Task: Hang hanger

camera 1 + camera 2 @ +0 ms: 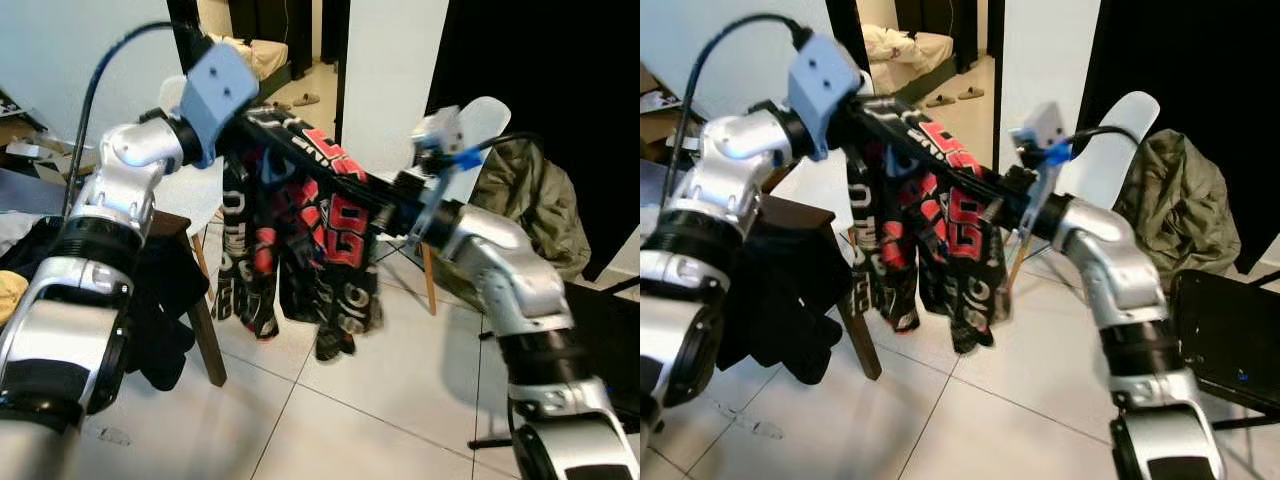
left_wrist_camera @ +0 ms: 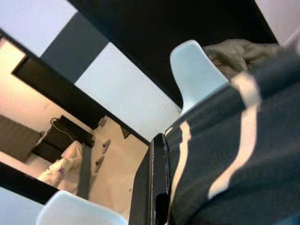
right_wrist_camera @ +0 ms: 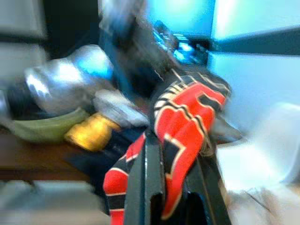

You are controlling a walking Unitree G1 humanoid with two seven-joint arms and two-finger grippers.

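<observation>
Nearest the camera, two silver arms raised at chest height, a garment stretched between them.

Item: left gripper (image 1: pixel 262 125), reaching in at one end of the cloth; a black finger (image 2: pixel 157 187) lies against the dark fabric. Its fingers are closed.

Item: right gripper (image 1: pixel 1008 196), at the other end; fingers (image 3: pixel 149 187) closed on the red-and-black cloth.

Item: garment (image 1: pixel 300 230), black with red and white lettering, held aloft and spread, the rest hanging free above the tiled floor (image 1: pixel 380 400), probably so it stays off the ground. The hanger itself cannot be made out.

Item: dark wooden table (image 1: pixel 205 330), left, heaped with dark clothes.

Item: white chair (image 1: pixel 480 130), beyond, with an olive jacket (image 1: pixel 535 200) draped alongside.

Item: doorway (image 1: pixel 300 60), farthest. No rail visible.
</observation>
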